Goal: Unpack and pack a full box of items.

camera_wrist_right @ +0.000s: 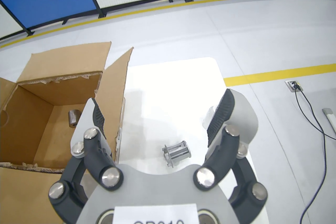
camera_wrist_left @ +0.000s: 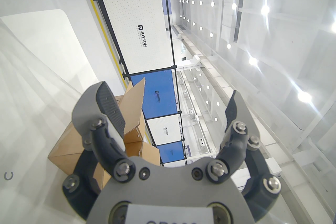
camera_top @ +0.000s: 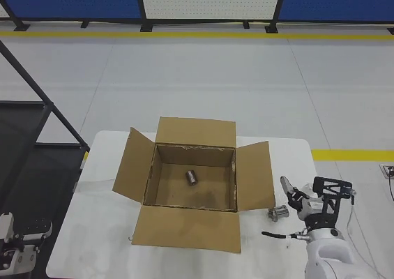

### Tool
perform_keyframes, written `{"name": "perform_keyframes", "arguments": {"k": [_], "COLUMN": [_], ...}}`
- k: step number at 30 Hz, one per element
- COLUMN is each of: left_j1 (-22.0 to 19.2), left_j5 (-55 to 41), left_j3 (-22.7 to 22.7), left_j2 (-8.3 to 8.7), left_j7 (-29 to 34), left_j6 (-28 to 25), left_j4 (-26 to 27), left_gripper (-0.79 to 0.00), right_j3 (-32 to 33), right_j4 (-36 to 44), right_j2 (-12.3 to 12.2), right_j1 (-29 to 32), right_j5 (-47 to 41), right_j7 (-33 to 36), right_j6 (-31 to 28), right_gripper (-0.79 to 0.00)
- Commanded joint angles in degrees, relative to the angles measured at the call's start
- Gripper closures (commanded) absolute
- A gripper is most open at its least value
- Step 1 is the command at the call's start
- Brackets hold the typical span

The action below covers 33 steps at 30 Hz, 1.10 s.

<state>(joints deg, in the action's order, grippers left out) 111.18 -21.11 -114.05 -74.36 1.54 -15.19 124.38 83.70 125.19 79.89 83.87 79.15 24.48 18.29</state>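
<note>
Box: an open cardboard box (camera_top: 190, 229) (camera_wrist_right: 39, 104) stands at the centre of the top view. All four flaps are folded outward.
Table: a white table (camera_top: 106, 209) (camera_wrist_right: 170, 83) carries the box. It fills the lower middle of the top view.
Cylinder: a small dark metal cylinder (camera_top: 192, 176) (camera_wrist_right: 73, 118) lies on the box floor. It sits near the middle and is clear of all four walls.
Metal part: a ribbed silver part (camera_top: 277, 213) (camera_wrist_right: 176, 153) with a flange at one end lies on its side on the bare table. It is in the lower right of the top view, near the right-hand flap but apart from it.
Right gripper: the right gripper (camera_wrist_right: 161, 101) has its jaws spread wide and holds nothing. In the top view it is at the lower right, just beside the metal part.
Left gripper: the left gripper (camera_wrist_left: 168, 93) has its jaws spread wide and holds nothing. The box (camera_wrist_left: 65, 146) shows partly behind one finger, farther off.
Rack: a black frame (camera_top: 15, 160) stands at the left edge of the top view, beside the table.
</note>
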Motion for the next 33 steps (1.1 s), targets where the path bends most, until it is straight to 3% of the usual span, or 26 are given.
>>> {"name": "perform_keyframes", "arguments": {"k": [1,4,8,13,19,26,33], "left_j1": [0.0,0.0,-0.4,-0.4,0.6,1.1,1.1], "left_j5": [0.0,0.0,-0.2,-1.8,-4.2,-5.3,-5.3], "left_j3": [0.0,0.0,-0.2,-1.7,-3.5,-4.2,-4.2], "left_j2": [0.0,0.0,-0.03,-0.27,-0.66,-0.88,-0.88], "left_j7": [0.0,0.0,0.0,-0.3,-0.5,-0.6,-0.6], "left_j6": [0.0,0.0,0.4,0.1,-0.5,-0.8,-0.8], "left_j4": [0.0,0.0,-0.3,-1.0,-1.5,-1.8,-1.8], "left_gripper": [-0.785,-0.785,-0.785,-0.785,-0.785,-0.785,-0.785], "right_j3": [-2.0,-5.3,-10.9,-17.9,-27.3,-38.9,-45.1], "right_j4": [1.0,0.3,-4.9,-18.1,-35.4,-60.0,-78.8], "right_j2": [0.1,0.1,0.5,1.9,4.8,10.5,16.1], "right_j1": [-0.3,-3.7,-13.0,-28.4,-44.2,-59.5,-67.7], "right_j5": [0.8,2.9,3.1,-1.1,-8.5,-16.8,-25.1], "right_j7": [-0.5,3.3,11.8,21.7,28.1,29.9,28.4], "right_j6": [-1.0,-4.8,-10.1,-13.1,-14.8,-13.8,-17.3], "right_gripper": [-0.785,-0.785,-0.785,-0.785,-0.785,-0.785,-0.785]}}
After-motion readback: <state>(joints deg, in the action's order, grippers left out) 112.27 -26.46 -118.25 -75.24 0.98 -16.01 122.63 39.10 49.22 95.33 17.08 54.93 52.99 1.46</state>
